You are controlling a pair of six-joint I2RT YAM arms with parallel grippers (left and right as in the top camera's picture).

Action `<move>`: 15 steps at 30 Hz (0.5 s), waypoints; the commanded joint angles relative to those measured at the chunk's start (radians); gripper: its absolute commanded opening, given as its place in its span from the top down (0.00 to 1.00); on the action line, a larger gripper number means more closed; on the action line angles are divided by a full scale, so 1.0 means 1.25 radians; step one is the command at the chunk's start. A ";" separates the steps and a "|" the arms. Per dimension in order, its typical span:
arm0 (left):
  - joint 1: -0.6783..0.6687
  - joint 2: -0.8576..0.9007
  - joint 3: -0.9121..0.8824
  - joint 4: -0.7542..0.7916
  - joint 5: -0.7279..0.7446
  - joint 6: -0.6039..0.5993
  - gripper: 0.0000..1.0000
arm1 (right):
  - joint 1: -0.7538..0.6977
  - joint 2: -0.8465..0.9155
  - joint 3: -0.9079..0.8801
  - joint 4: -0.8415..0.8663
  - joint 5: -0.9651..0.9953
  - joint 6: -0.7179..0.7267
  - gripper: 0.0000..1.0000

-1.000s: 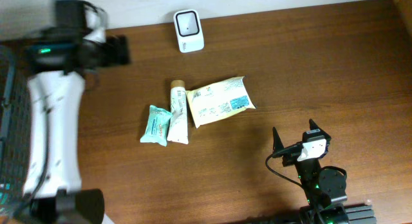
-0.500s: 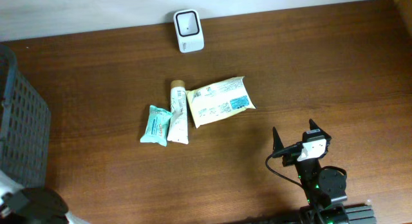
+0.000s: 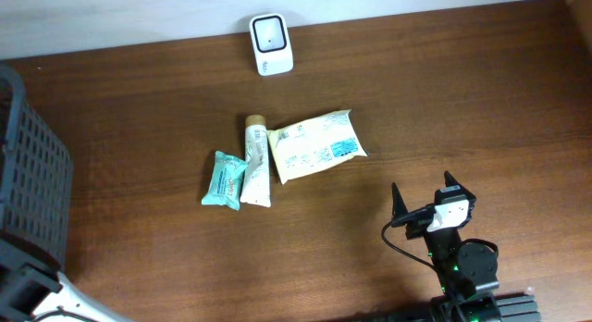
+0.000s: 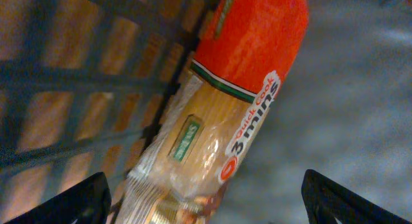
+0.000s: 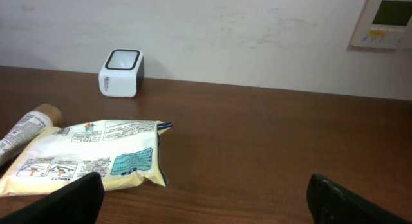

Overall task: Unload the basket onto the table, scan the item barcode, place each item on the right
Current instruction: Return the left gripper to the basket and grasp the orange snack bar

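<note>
The white barcode scanner [image 3: 271, 44] stands at the table's far edge and also shows in the right wrist view as the scanner [image 5: 120, 73]. A yellow pack [image 3: 317, 146], a white tube [image 3: 256, 160] and a teal packet [image 3: 222, 179] lie mid-table. My right gripper [image 3: 424, 196] rests open near the front right, with the yellow pack [image 5: 90, 156] ahead of it to the left. In the left wrist view my left gripper [image 4: 206, 205] is open over a red and clear pasta packet [image 4: 232, 95] lying against dark basket mesh [image 4: 96, 69]; its fingers do not touch the packet.
A dark mesh basket [image 3: 32, 188] stands at the table's left edge. Part of the left arm [image 3: 37, 302] shows at the bottom left corner. A pale wall runs behind the scanner.
The left arm, stretched over the basket toward the top left a second ago, has drawn back to the bottom left corner of the overhead view. The right arm and the table items are unmoved.
</note>
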 commanded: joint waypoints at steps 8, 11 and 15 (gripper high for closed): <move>0.027 0.107 -0.020 0.013 -0.060 0.042 0.31 | 0.005 -0.005 -0.007 -0.002 0.002 0.004 0.01; 0.027 0.109 -0.020 0.010 -0.051 0.003 0.72 | 0.005 -0.005 -0.007 -0.002 0.002 0.004 0.01; 0.023 0.108 -0.020 0.009 -0.044 -0.002 1.00 | 0.005 -0.005 -0.007 -0.002 0.002 0.004 0.01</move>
